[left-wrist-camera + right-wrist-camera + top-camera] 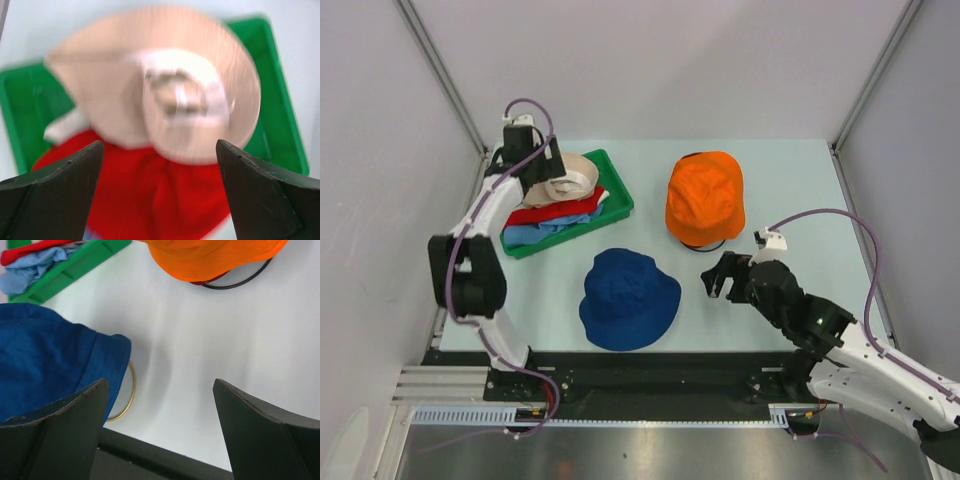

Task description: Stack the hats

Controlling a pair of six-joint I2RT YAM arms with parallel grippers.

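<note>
The left claw hangs over the green tray at the far left of the worktop, and in its wrist view its two fingers stand wide apart and hold nothing. The beige hat lies directly below the gap, although this view is blurred. This hat is on top of a loose pile in the tray, with the red hat under it and the light blue hat at the near end. The right claw is also released and empty. It hovers above bare worktop between the navy hat, which sits over a gold wire ring, and the orange hat, which sits over a black wire ring. As I judge it, the step in hand is the picking of the beige hat from the tray, and this pick is not yet made. The next move asks the left claw to go down and pinch only the top layer of soft cloth, at the crown or the brim. If it bites too deep, I think it can take the red hat together with it. After that the hat must go onto one of the hats already standing on the worktop.
</note>
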